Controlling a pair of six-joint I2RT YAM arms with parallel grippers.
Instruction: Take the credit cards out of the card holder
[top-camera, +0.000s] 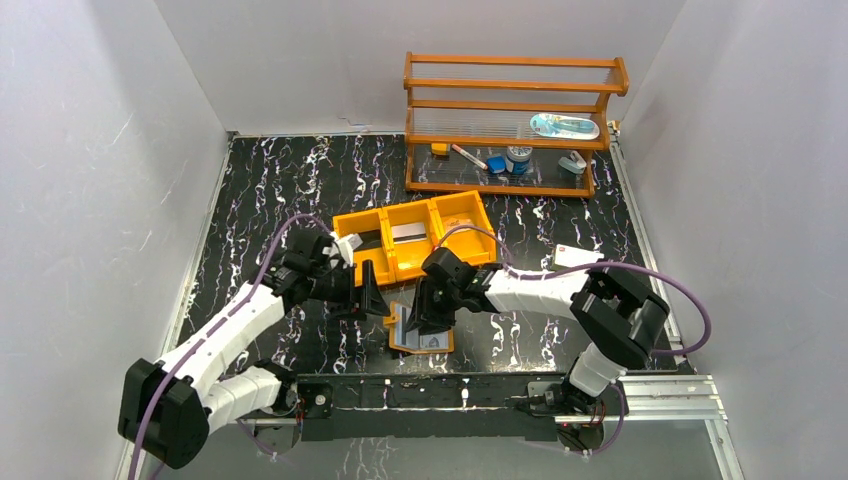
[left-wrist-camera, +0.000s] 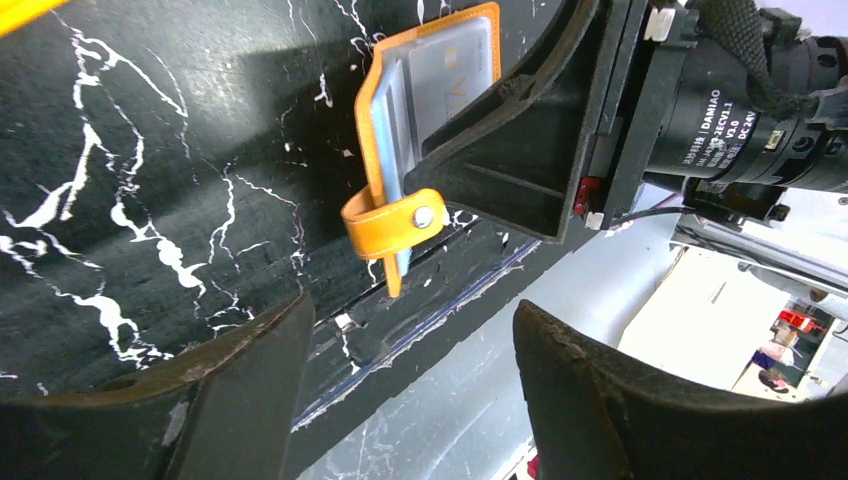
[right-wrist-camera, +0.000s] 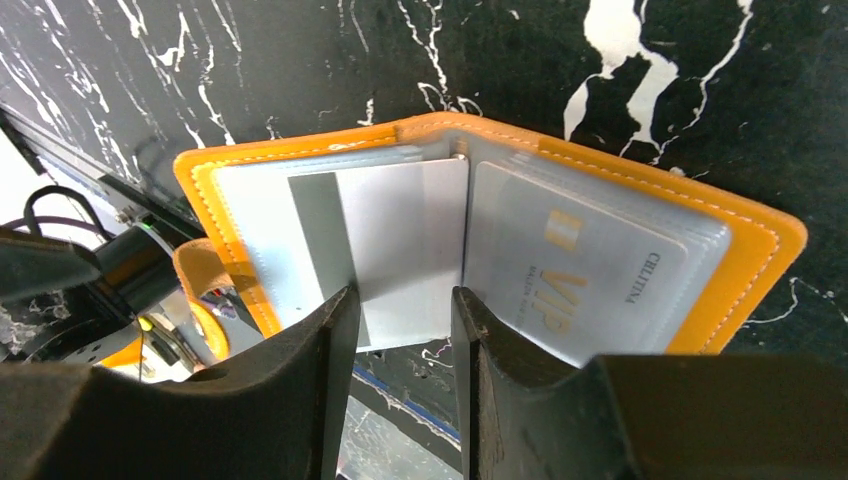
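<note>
Orange-tan leather folding card holder lies open on black marbled bench; its silver-grey plastic card juts between the narrowly parted, unclamped right fingers; left fingers gape empty.

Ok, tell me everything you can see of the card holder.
The card holder is an orange-tan, leather-like wallet with pale stitching, lying open on the black marbled table near its front edge. Shiny grey pockets inside hold a VIP card; a plain grey card juts from the other side, under the right hand. Its snap tab curls outward.
</note>
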